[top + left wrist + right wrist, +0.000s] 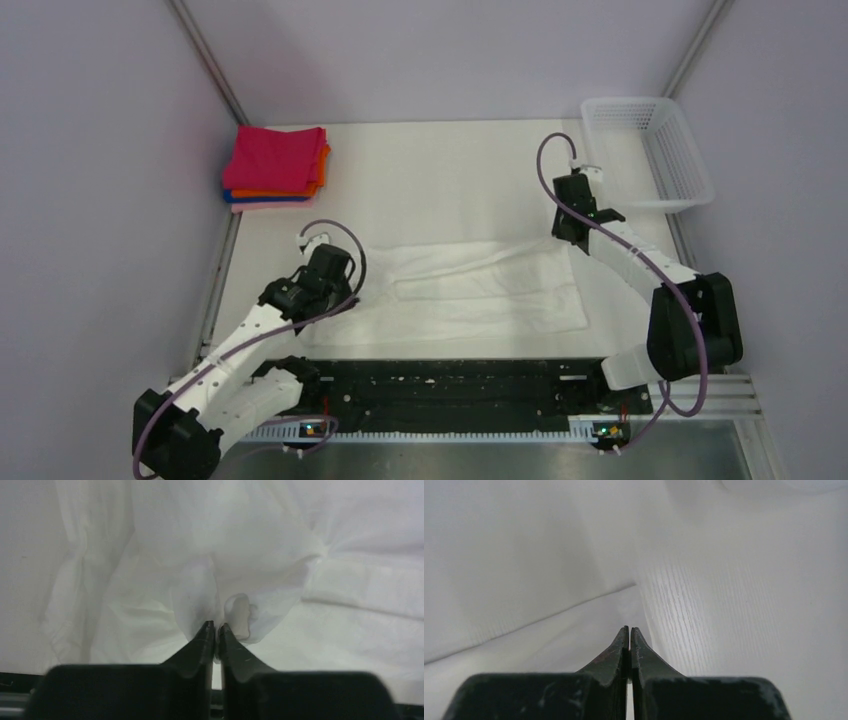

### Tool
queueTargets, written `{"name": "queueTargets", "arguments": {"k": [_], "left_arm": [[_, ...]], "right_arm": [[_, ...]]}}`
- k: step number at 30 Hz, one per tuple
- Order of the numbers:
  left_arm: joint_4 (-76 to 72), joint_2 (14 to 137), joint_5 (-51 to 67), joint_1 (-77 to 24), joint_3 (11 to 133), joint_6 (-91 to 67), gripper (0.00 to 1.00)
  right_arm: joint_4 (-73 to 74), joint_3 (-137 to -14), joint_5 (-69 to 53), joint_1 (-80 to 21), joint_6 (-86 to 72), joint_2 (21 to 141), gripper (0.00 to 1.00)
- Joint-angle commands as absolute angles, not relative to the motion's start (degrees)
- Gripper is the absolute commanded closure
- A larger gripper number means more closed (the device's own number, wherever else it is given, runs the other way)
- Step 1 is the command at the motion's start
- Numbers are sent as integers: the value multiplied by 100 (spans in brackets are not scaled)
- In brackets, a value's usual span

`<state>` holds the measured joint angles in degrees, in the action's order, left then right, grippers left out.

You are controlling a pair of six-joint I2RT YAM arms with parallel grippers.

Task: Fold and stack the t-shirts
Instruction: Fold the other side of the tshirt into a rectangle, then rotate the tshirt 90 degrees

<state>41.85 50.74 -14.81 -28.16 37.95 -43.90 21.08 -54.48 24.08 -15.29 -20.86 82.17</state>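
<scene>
Nearest us, the left gripper (216,626) sits at the left end of the white t-shirt (470,285), its fingers (197,647) clamped on a puckered bunch of cloth. The white t-shirt lies spread and wrinkled on the surface (450,170), and looks partly folded lengthwise.

At the shirt's far right corner, the right gripper (629,629) has its fingers (611,652) pressed together. Cloth edges run to the tips, so we judge they pinch the shirt, though the contact itself is hidden.

Well beyond the shirt's far left corner is a stack of folded shirts (277,165), magenta on top, with orange, blue and pink edges below. Beyond its far right corner stands a white mesh basket (650,150).

We judge folding is in hand. The next move calls for both grips to open and let go of the cloth. White on white hides sleeves and hems.
</scene>
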Motion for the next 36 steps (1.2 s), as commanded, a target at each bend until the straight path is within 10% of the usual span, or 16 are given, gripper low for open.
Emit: {"name": "queueTargets", "arguments": {"k": [1,3,6,8,10,22,30,36], "left_arm": [[4295,4879,-790,-2922,3285,-4967,76],[4565,4733,-641,-2986,3201,-5087,56],[5205,4339,-460,-3081,3519,-5113,39],[5434,4026,-365,-3117,3937,-4979,5],[5355,3886,-373,-3116,4272,-4744,1],[3082,5911,-819,-2705,4454,-4689,1],[1340,7813,393,-1630,3885,-5466,1],[1322,9848,-154,-1323,5793,-5462,1]], "right_arm": [[2277,-5196,2455,-1607,-2583,8004,94],[2581,-5147,2407,-1614,-2821,7925,55],[3070,-5067,2674,-1634,-3064,7581,30],[3225,-5018,2805,-1637,-3099,7243,17],[3244,-4981,2762,-1632,-3053,6917,4],[767,-4244,-1055,-1641,-2783,6813,1],[573,-4423,-968,-2008,-2850,8120,1],[968,-4316,-580,-2191,-2832,8568,1]]}}
